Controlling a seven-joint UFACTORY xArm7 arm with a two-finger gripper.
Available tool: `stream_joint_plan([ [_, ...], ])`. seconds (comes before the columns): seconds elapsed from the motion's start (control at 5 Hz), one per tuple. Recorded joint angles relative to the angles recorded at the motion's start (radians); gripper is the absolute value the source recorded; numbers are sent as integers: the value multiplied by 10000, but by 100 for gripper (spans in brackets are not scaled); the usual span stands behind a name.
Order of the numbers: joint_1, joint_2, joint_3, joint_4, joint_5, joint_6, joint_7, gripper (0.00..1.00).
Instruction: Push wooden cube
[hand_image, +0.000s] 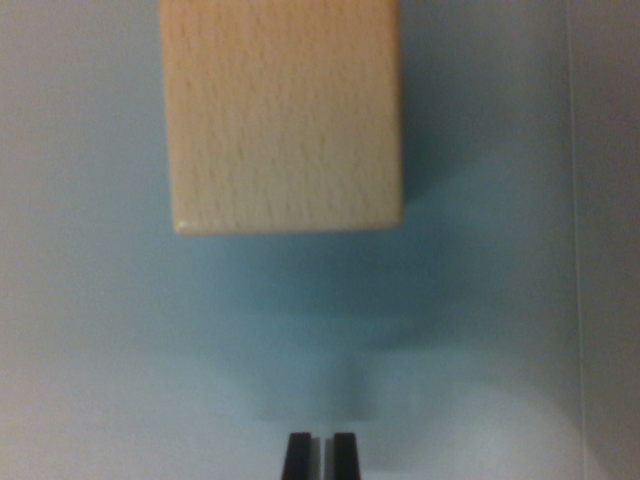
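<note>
A pale wooden cube (285, 115) fills the upper middle of the wrist view, resting on a light blue-grey surface and cut off by the top edge. My gripper (321, 455) shows at the bottom centre as two black fingertips a narrow gap apart, open with nothing between them. A stretch of bare surface separates the fingertips from the cube's near edge, so they are apart from it.
A thin straight line (578, 250) runs down the wrist view's right side, like a seam or edge in the surface. The cube casts a soft shadow (430, 200) to its right and below.
</note>
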Motion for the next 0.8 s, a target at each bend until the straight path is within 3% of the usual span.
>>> stream_joint_plan([
  [0.2,0,0,0,0,0,0,0,100],
  [0.8,0,2,0,3,0,1,0,100],
])
